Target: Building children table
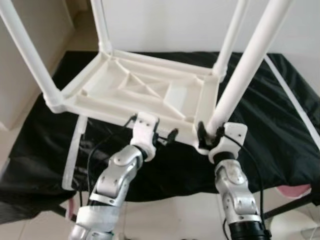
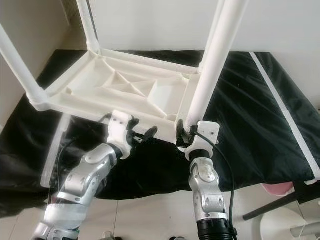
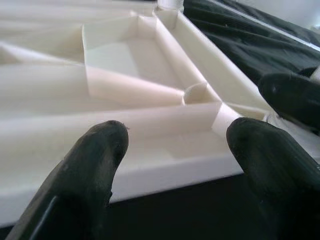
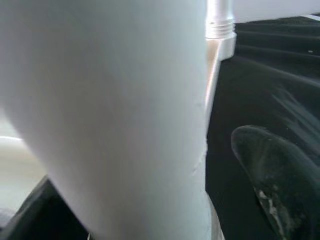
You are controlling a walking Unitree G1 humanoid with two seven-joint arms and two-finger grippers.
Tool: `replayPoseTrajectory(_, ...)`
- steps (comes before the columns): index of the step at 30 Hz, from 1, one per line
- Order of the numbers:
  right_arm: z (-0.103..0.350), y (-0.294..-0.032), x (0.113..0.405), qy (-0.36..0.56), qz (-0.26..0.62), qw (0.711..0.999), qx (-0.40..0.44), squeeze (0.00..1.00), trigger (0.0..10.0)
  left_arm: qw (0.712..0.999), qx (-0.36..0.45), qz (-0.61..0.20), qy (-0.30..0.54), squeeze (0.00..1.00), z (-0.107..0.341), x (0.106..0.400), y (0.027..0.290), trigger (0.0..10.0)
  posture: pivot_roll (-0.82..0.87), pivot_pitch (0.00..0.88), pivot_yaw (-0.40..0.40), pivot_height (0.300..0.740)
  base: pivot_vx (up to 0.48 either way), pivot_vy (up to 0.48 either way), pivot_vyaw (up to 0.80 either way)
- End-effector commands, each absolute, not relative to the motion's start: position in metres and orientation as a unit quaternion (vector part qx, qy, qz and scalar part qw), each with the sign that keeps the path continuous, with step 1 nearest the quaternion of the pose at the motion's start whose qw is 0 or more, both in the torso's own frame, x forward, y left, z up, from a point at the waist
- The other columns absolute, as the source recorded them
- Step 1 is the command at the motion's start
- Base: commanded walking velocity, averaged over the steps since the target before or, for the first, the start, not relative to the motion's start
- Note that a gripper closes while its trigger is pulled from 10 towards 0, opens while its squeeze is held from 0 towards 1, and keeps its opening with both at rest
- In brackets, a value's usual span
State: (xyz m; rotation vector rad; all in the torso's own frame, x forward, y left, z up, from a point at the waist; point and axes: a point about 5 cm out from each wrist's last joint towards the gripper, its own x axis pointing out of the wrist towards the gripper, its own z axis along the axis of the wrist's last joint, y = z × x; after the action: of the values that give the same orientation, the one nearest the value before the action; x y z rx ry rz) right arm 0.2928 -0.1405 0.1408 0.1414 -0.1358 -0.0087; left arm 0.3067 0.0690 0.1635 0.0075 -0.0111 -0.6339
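I am working at the near edge of an upturned white plastic table (image 1: 145, 90), which is lying top-down on a black cloth (image 1: 280, 135), its four legs pointing up. My right gripper (image 1: 210, 134) is holding its black fingers open around the foot of the near right leg (image 1: 245, 75), at about five o'clock on the tabletop, right where the tube is meeting its corner socket; the right wrist view is showing the leg between the fingers, with a gap beside it, so I am judging it not yet held. My left gripper (image 1: 159, 136) is hovering at six o'clock, fingers spread apart and holding nothing, their tips (image 3: 95, 155) just short of the table's near rim.

What I am watching for: that leg may not be fully seated, and since my open fingers are around it low down, any sideways pull could be tipping it out of its socket or dragging the whole light frame across the loose cloth. My left gripper is not bracing the rim, so nothing is stopping such a slide.

The cloth is draping over a low platform, wrinkling toward nine o'clock, with a white strip (image 2: 285, 105) running along it at three o'clock. Pale floor tiles (image 2: 150, 210) and plain white walls (image 2: 150, 25) are surrounding the scene
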Motion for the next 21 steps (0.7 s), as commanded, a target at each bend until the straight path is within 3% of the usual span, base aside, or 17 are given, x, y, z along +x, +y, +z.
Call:
replayPoseTrajectory(1,0.141,-0.141,0.293,-0.072,0.012,0.995,0.075,1.00,10.0,0.949,0.018,-0.314,-0.002,0.00,0.161,0.307,0.070,10.0,-0.04,0.118,-0.004,0.740,0.000,0.000,0.00)
replayPoseTrajectory(2,0.143,-0.142,0.294,-0.074,0.031,0.994,0.072,0.11,10.0,0.949,0.015,-0.313,-0.003,0.00,0.163,0.308,0.073,10.0,-0.04,0.120,-0.010,0.740,0.000,0.000,0.00)
replayPoseTrajectory(3,0.144,-0.142,0.295,-0.075,0.043,0.994,0.071,0.11,10.0,0.950,0.010,-0.313,-0.003,0.00,0.165,0.309,0.074,10.0,-0.04,0.120,-0.010,0.740,0.000,0.000,0.00)
replayPoseTrajectory(4,0.145,-0.141,0.295,-0.077,0.056,0.993,0.070,0.00,10.0,0.950,0.009,-0.313,-0.004,0.00,0.166,0.310,0.078,10.0,-0.03,0.119,-0.015,0.740,0.000,0.000,0.00)
replayPoseTrajectory(8,0.147,-0.141,0.296,-0.081,0.086,0.991,0.066,0.00,10.0,0.949,0.019,-0.315,-0.016,0.00,0.169,0.309,0.081,10.0,-0.02,0.118,-0.021,0.740,0.000,0.000,0.00)
replayPoseTrajectory(14,0.153,-0.142,0.301,-0.090,0.161,0.982,0.048,0.00,10.0,0.923,0.034,-0.382,-0.040,0.00,0.175,0.291,0.085,10.0,-0.01,0.113,-0.040,0.740,0.000,0.000,0.00)
replayPoseTrajectory(18,0.156,-0.145,0.306,-0.082,0.248,0.965,0.017,0.00,10.0,0.880,0.050,-0.472,0.007,0.00,0.160,0.264,0.078,10.0,0.00,0.112,-0.056,0.740,0.000,0.000,0.00)
replayPoseTrajectory(21,0.156,-0.144,0.309,-0.079,0.264,0.961,0.008,0.00,10.0,0.872,0.050,-0.487,0.013,0.00,0.158,0.259,0.077,10.0,0.01,0.110,-0.060,0.740,0.000,0.000,0.00)
